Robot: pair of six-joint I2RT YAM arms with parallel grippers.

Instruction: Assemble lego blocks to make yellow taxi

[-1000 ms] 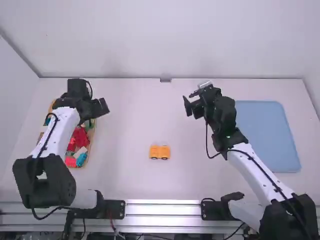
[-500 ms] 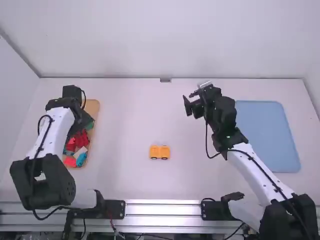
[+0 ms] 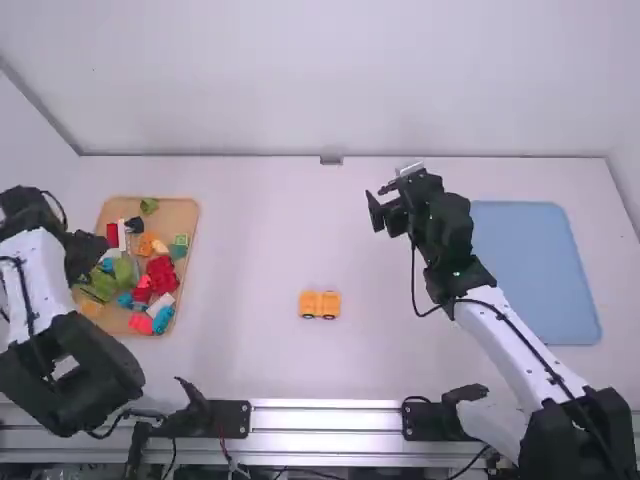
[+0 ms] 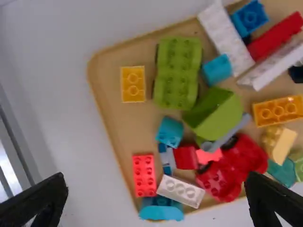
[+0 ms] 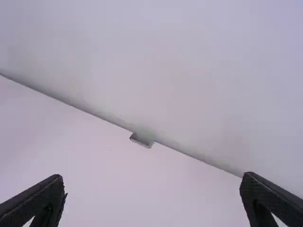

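An orange-yellow wheeled base (image 3: pixel 320 304) stands alone near the table's middle. My left gripper (image 3: pixel 92 256) is over the left edge of the wooden tray (image 3: pixel 183 208) of mixed blocks. In the left wrist view my left gripper (image 4: pixel 158 196) is open and empty above the tray, where a small yellow-orange block (image 4: pixel 133 84) lies beside a green wheeled base (image 4: pixel 177 72); a longer orange block (image 4: pixel 278 110) lies among other pieces. My right gripper (image 3: pixel 386 213) stays above the table right of the middle; in the right wrist view the right gripper (image 5: pixel 152 201) is open, nothing between its fingers.
A blue mat (image 3: pixel 535 270) lies on the right side of the table, beyond the right arm. Red, white, teal and green pieces crowd the tray. A small grey bracket (image 5: pixel 142 140) sits at the table's back edge against the wall.
The left arm has swung left and back toward its base, from past the tray's right side to its left edge, uncovering most of the blocks. The right arm and the wheeled base have kept still.
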